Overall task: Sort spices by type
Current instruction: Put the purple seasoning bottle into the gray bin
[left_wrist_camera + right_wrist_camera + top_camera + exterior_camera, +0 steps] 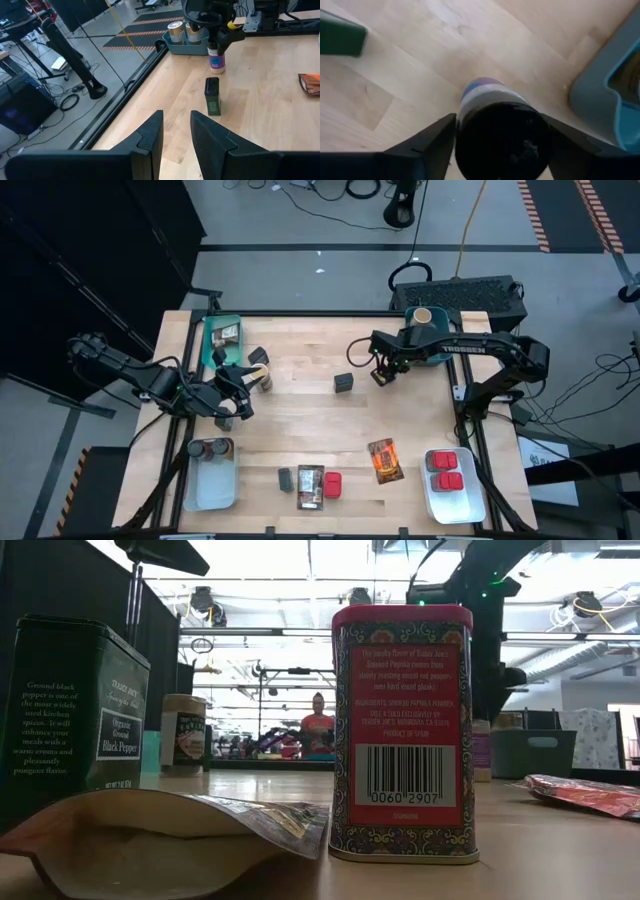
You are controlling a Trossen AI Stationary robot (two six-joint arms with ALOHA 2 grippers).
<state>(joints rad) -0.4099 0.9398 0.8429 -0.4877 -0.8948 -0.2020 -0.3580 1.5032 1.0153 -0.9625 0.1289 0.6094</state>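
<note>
A small jar (pixel 216 61) with a black lid and a white and purple label stands on its base on the table beside the teal bin (pixel 438 352), which holds tan cylinders (pixel 176 32). My right gripper (pixel 383 372) points down over the jar, closing on its lid. A dark green tin (pixel 212 95) stands upright a little to the left of it. My left gripper (pixel 176 142) hovers near the table's left edge, open, with nothing between its fingers. A tan cylinder (pixel 261 375) stands close by it. My right gripper has the jar's black lid (pixel 502 142) between its two fingers, one on either side of the lid's rim. The fingers (pixel 437 137) come from above, pointing down. The jar stands upright with its base on the table.
A second teal bin (pixel 222 340) with packets sits far left. A white tray (pixel 210 480) with dark jars sits near left. Another tray (pixel 450 495) with red tins sits near right. At the near edge lie a red tin (pixel 403 730), a black pepper tin (pixel 75 710) and packets (pixel 385 460).
</note>
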